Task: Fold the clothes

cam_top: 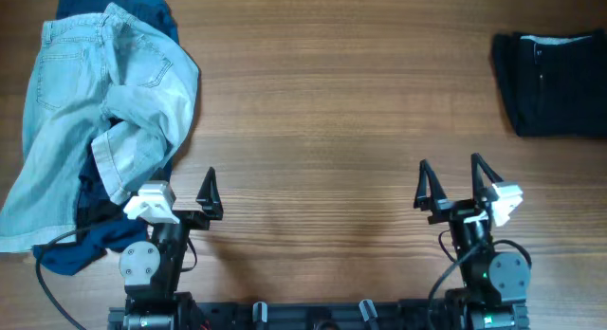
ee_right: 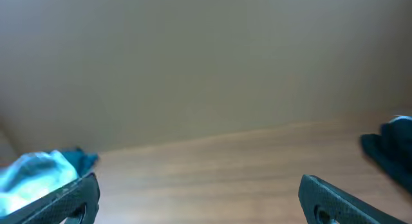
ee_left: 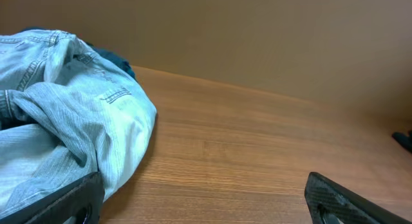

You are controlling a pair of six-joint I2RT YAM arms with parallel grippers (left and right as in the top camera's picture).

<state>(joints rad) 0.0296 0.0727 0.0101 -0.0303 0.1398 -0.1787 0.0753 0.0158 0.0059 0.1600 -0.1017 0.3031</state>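
Wood-grain bench [cam_top: 332,102].

Pale denim shorts [cam_top: 95,102] lie crumpled in a heap at the far left. The waistband and back pockets are toward the far edge, and one cuffed leg is flopped over the middle.

Dark navy cloth [cam_top: 71,252] sits under the heap. It shows at the near side and again at the far edge. Cannot tell whether it is one piece or two.

Folded dark garment [cam_top: 550,79] is a neat block at the far right, well apart from the heap.

Left end effector [cam_top: 180,195] is at the near edge, fingers spread wide and holding nothing. Its outer finger is right beside the heap's near hem; contact cannot be told.

Right end effector [cam_top: 451,178] is at the near edge on the right, fingers wide apart and empty, over bare wood.
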